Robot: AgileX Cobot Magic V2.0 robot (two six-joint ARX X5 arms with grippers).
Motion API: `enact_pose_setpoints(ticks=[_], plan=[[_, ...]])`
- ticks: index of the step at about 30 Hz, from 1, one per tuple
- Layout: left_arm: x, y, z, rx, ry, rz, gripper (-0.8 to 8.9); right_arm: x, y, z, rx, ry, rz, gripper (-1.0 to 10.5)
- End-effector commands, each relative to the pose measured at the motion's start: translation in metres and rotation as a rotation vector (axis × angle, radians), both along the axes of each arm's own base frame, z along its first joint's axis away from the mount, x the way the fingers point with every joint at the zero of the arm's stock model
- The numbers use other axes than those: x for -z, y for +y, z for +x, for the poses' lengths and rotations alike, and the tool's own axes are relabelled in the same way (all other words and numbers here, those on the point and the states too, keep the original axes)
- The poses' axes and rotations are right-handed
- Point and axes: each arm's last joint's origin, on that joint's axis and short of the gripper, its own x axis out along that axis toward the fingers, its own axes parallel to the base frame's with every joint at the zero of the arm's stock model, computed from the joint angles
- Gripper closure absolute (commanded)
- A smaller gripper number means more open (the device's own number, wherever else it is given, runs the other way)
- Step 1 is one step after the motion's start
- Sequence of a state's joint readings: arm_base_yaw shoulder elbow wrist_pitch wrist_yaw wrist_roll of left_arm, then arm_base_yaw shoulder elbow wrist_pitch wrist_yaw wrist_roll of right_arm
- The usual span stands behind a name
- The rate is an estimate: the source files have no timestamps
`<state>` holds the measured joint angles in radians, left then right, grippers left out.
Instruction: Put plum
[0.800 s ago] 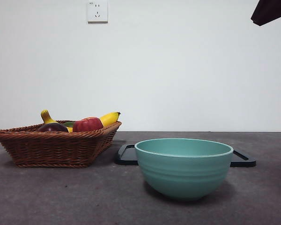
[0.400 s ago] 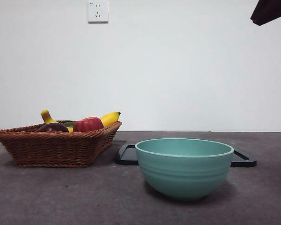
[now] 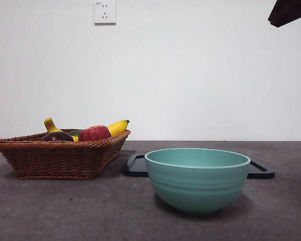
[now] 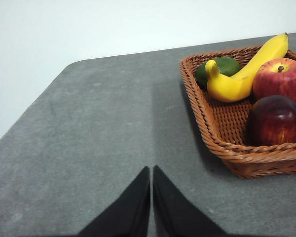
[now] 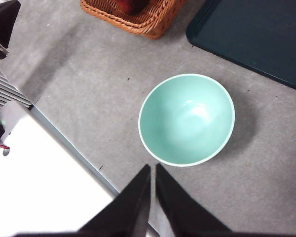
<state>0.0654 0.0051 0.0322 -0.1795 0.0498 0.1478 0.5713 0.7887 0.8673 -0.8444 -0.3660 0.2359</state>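
Nothing has moved since a second ago: the basket, the bowl and the dark tip at the upper corner of the front view sit just where they were.

The plum [image 4: 275,120] lies in the basket [image 4: 214,126], near its corner, touching the apple [image 4: 280,78] beside it. From the front the plum [image 3: 56,136] shows only as a dark dome above the rim, at the left end of the fruit, with the apple [image 3: 94,133] to its right. A banana [image 4: 246,71] lies across the basket behind the two fruits, and a green fruit [image 4: 221,68] sits in the far corner, partly hidden by the banana's stem end.

The left gripper [image 4: 151,177] hangs above bare table [image 4: 98,128], well apart from the basket; its jaws are pressed together and hold nothing.

The bowl [image 3: 197,178] stands on the table in front of a dark tray [image 3: 135,165], to the right of the basket [image 3: 60,158]. It has nothing in it. The right gripper [image 5: 153,175] hangs high over the table's near edge, just beside the bowl [image 5: 186,119], with its jaws closed to a thin slit and nothing between them. A white socket [image 3: 104,12] is on the wall.
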Motion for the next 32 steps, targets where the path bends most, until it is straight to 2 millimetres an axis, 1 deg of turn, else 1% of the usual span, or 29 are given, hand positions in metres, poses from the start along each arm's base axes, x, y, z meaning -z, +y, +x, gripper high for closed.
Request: enact_pose_setpoints(ticks=[1, 18, 22, 24, 27, 30, 32], plan=[[0.008, 0.000, 0.001, -0.005, 0.026, -0.004, 8.06, -0.006, 0.002, 0.001, -0.014, -0.025, 0.010, 9.4], [0.008, 0.000, 0.001, -0.005, 0.027, -0.004, 8.06, -0.006, 0.002, 0.000, -0.015, -0.028, 0.010, 9.4], [0.008, 0.000, 0.001, -0.005, 0.026, -0.004, 8.06, -0.012, -0.005, 0.002, -0.005, -0.170, -0.024, 9.4], [0.008, 0.000, 0.001, -0.005, 0.027, -0.004, 8.06, -0.017, -0.011, 0.005, 0.049, -0.254, -0.028, 9.4], [0.008, 0.000, 0.001, -0.005, 0.027, -0.004, 8.06, -0.022, -0.024, 0.009, 0.158, -0.394, -0.003, 9.4], [0.008, 0.000, 0.001, -0.005, 0.027, -0.004, 8.06, -0.020, -0.042, 0.006, 0.266, -0.504, 0.001, 9.4], [0.008, 0.000, 0.001, -0.005, 0.027, -0.004, 8.06, -0.010, -0.056, 0.000, 0.359, -0.607, -0.019, 9.4]])
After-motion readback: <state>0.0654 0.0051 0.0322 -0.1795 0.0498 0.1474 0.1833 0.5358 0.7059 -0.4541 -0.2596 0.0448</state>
